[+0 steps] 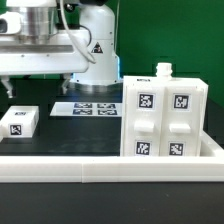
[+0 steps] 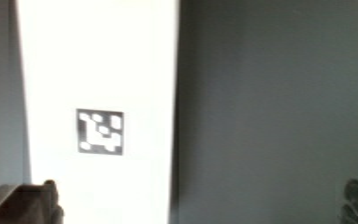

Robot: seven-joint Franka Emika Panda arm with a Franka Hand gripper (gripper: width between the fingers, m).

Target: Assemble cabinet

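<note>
The cabinet (image 1: 165,118) is a large white box with tagged panels, standing on the exterior view's right. A small loose white part (image 1: 20,121) with two tags lies on the black table on the exterior view's left. My gripper (image 1: 11,90) hangs above that part, apart from it, and both fingers show there. In the wrist view the gripper (image 2: 197,205) is open and empty, with its fingertips (image 2: 34,205) at the picture's two edges. The white part (image 2: 99,100) lies below it, close to one finger.
The marker board (image 1: 85,108) lies flat at the back middle. The robot's white base (image 1: 95,45) stands behind it. A white rail (image 1: 110,165) runs along the table's front edge.
</note>
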